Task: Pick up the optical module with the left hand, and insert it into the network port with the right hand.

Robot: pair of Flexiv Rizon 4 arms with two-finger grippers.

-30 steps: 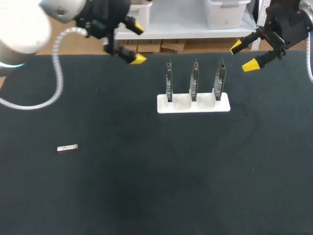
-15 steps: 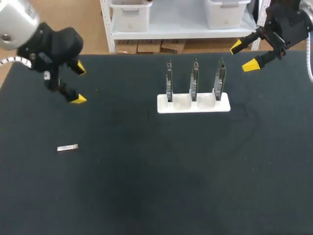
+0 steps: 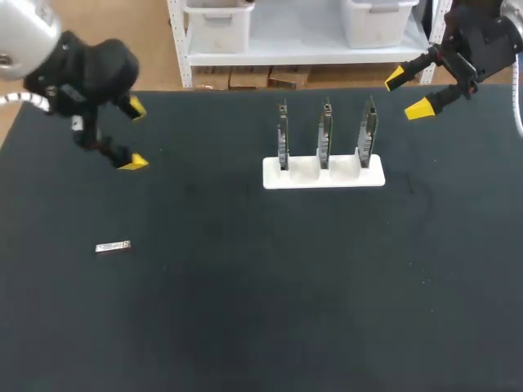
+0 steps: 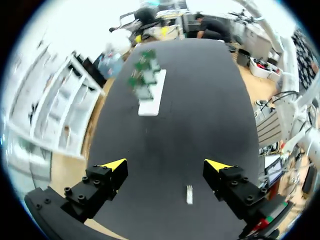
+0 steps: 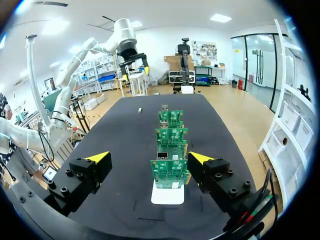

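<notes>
Left gripper (image 3: 135,135), fingers spread and empty, hangs over the left of the black table (image 3: 245,310). The optical module (image 3: 113,247) lies flat on the table, well apart from it. At centre, a white holder (image 3: 323,174) carries three upright circuit boards (image 3: 324,135). Right gripper (image 3: 407,93), fingers likewise apart and empty, hangs beyond the holder's right end.

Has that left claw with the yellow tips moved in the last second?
Yes. The left gripper swung away from the white stand, toward the optical module.
</notes>
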